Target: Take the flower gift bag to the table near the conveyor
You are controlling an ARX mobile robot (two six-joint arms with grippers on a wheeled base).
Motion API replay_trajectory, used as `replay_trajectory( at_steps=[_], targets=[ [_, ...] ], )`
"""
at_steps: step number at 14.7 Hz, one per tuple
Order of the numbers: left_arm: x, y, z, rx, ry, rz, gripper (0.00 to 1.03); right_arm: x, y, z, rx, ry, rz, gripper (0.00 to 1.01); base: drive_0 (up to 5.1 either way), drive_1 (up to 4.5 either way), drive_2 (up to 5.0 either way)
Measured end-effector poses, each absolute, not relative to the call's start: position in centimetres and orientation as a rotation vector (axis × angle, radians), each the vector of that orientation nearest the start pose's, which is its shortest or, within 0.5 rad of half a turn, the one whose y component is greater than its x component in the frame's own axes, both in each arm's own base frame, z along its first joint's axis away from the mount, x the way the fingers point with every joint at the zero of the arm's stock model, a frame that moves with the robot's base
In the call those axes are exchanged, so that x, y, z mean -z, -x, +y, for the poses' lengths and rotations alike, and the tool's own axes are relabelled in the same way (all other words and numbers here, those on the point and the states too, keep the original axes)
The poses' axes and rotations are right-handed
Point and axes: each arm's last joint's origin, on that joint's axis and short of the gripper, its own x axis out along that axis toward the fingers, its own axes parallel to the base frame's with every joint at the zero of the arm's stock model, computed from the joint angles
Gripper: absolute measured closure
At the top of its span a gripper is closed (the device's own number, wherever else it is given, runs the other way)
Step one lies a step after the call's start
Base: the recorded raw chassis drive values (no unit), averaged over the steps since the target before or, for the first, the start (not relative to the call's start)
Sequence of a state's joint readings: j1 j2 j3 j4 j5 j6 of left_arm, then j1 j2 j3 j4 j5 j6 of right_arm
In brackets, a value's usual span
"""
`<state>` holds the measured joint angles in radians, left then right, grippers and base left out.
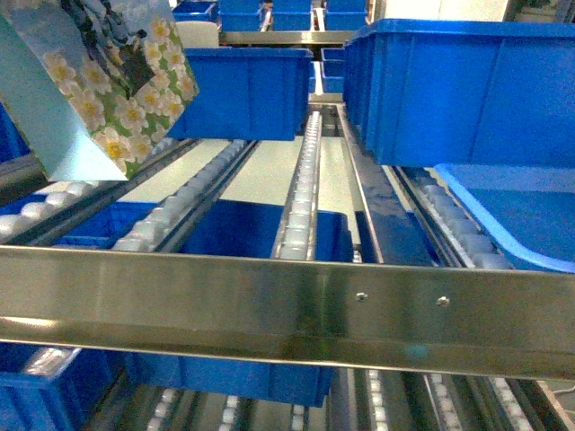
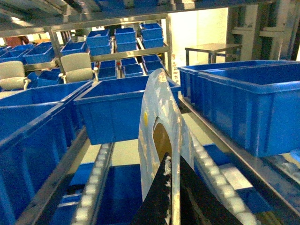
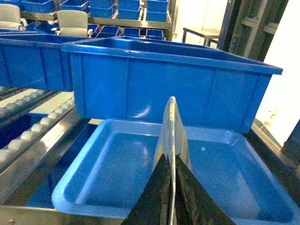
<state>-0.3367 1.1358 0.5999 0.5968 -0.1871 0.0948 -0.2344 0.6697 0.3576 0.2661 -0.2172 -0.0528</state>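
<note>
Transit step: your left gripper (image 2: pixel 171 197) is clamped on the flower gift bag (image 1: pixel 112 85), at ten o'clock above the conveyor (image 1: pixel 301 193); next, locate the table.

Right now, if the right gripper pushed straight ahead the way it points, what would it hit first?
Probably the side wall of the tall deep blue plastic bin beyond the shallow light-blue tray; the right gripper points over that tray, though depth is unclear.

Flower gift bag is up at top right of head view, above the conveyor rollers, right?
Wrong side. In the head view the flower gift bag is at top left, not top right. It is indeed above the conveyor rollers.
</note>
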Motion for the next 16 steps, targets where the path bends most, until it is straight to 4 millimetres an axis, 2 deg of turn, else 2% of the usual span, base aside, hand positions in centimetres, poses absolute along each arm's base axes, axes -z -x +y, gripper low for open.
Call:
replay_trajectory(
  at_steps=[11, 16],
  targets=[
    [-27.51, -23.41, -7.58, 0.142, -0.079, -0.066, 1.01, -24.51, -15.71, -3.10, 0.015, 0.042, 0.044, 0.98, -4.8, 1.12, 3.6],
    [-27.63, -23.31, -7.58, 0.143, -0.078, -0.070, 1.01, -24.56, -15.72, -3.03, 0.011, 0.044, 0.040, 0.98, -4.3, 4.01, 0.5]
  ],
)
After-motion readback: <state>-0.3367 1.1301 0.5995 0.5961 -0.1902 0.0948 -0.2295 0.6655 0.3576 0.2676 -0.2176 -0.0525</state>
